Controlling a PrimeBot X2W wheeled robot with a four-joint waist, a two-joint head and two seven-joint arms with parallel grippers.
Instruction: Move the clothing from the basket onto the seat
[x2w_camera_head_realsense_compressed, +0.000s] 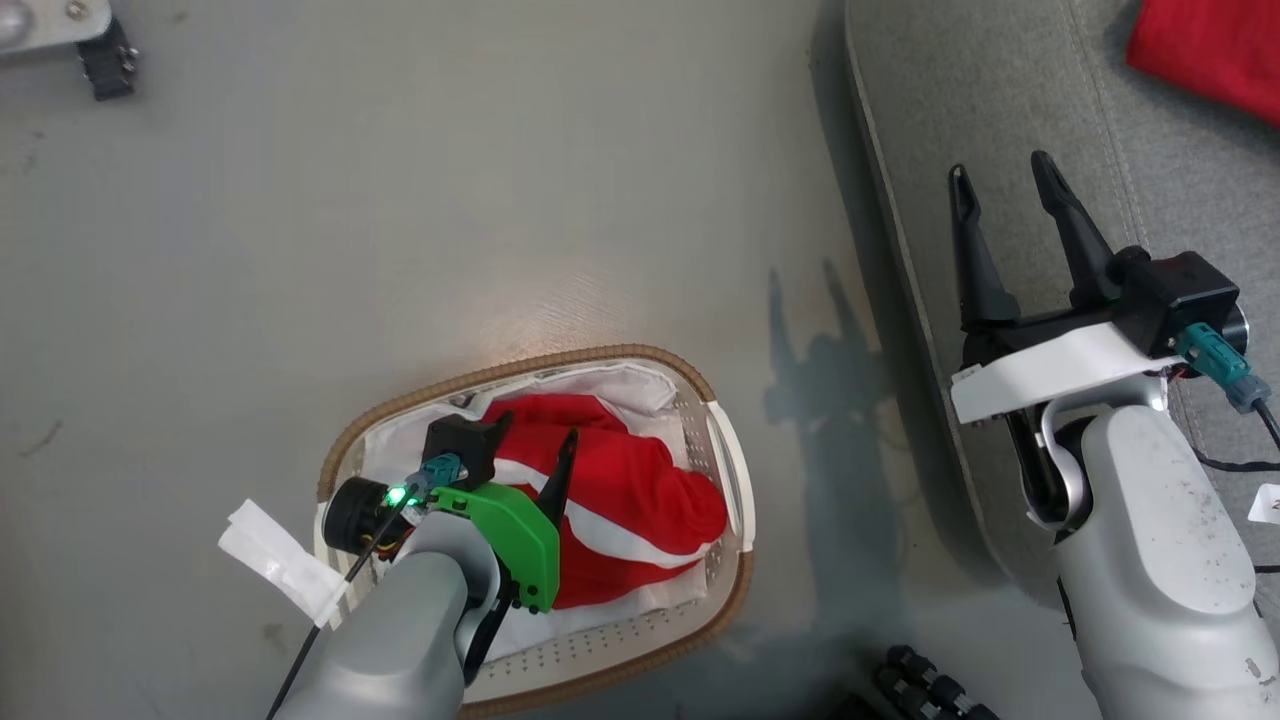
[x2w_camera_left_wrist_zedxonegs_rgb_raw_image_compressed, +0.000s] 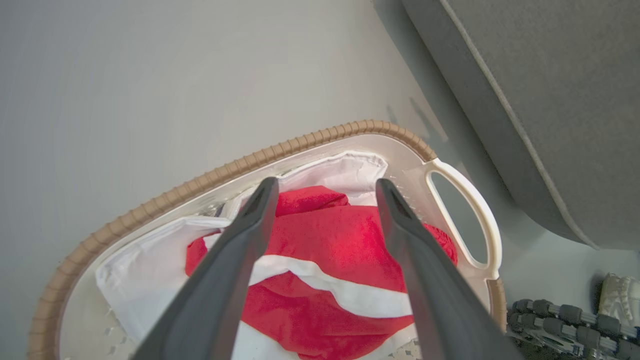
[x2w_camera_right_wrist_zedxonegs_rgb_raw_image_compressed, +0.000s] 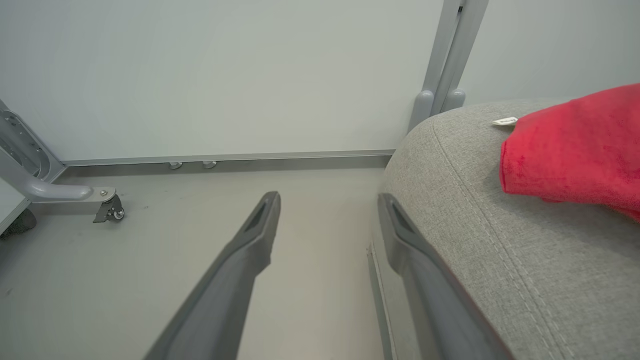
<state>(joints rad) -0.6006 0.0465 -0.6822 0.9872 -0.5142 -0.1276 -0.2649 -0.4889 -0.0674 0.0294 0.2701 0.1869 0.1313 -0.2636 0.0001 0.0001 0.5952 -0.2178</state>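
The oval white basket with its brown rim stands on the floor, a white liner inside it. Red clothing with white stripes lies bunched in the basket. My left gripper hangs open just above that pile, its fingers either side of the red cloth without gripping it. To the right, over the left edge of the grey seat, my right gripper stands open and empty. Another red garment lies on the seat, to the right of that gripper.
Grey floor surrounds the basket. A metal leg with a caster stands at the far left by the wall, and a grey post rises behind the seat. A ribbed black wheel of my base sits between basket and seat.
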